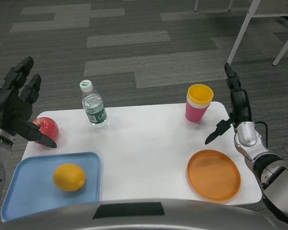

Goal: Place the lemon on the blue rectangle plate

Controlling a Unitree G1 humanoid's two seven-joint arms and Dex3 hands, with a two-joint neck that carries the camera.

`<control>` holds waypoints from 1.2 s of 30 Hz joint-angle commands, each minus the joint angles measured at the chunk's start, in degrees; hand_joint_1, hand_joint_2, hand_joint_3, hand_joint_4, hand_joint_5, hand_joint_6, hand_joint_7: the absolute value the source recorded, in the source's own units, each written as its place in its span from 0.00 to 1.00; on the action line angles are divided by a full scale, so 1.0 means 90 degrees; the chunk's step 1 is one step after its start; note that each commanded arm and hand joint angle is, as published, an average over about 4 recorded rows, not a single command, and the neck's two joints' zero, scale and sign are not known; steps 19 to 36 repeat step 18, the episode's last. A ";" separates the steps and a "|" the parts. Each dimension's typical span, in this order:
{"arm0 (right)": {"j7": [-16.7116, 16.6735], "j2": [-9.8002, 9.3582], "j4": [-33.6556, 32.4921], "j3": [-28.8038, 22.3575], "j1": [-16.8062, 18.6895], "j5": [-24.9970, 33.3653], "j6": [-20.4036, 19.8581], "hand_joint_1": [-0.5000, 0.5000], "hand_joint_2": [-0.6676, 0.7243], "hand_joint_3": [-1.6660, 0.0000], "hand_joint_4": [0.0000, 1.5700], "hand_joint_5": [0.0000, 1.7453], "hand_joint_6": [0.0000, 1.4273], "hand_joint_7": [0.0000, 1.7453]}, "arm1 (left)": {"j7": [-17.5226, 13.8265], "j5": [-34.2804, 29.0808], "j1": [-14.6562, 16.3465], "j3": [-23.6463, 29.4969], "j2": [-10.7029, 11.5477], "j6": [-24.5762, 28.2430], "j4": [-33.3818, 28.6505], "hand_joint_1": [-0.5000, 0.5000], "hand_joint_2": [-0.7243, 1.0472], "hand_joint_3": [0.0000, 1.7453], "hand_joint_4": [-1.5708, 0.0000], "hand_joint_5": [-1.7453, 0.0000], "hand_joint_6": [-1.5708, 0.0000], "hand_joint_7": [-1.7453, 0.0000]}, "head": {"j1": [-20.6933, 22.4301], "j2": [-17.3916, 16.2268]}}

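The yellow lemon [69,177] lies on the blue rectangle plate [26,194] at the table's front left, toward the plate's right side. My left hand [14,105] hovers above the plate's far edge with its fingers spread and nothing in them; its thumb reaches down beside a red apple. My right hand [235,103] is raised at the table's right edge, fingers stretched upward and thumb pointing left, holding nothing.
A red apple [47,128] sits just behind the blue plate. A clear water bottle [93,105] with a white cap stands at the back left. Stacked cups [198,102], yellow in pink, stand at the back right. A round orange plate [213,174] lies front right.
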 commanded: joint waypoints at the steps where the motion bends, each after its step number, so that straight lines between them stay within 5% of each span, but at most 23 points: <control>1: -0.0033 -0.0030 -0.0047 0.0019 -0.0120 0.0008 0.0045 0.04 0.95 1.00 0.00 0.00 0.00 0.00 | -0.0008 0.0017 -0.0047 0.0013 0.0021 0.0046 0.0005 0.04 0.15 0.05 1.00 1.00 1.00 0.88 | 0.0000 0.0003; 36: -0.0037 -0.0021 -0.0069 -0.0050 -0.0089 0.0008 0.0045 0.04 0.95 1.00 0.00 0.00 0.00 0.00 | -0.0008 -0.0024 0.0060 -0.0052 -0.0056 0.0046 0.0005 0.04 0.15 0.05 1.00 1.00 1.00 0.85 | 0.0065 0.0122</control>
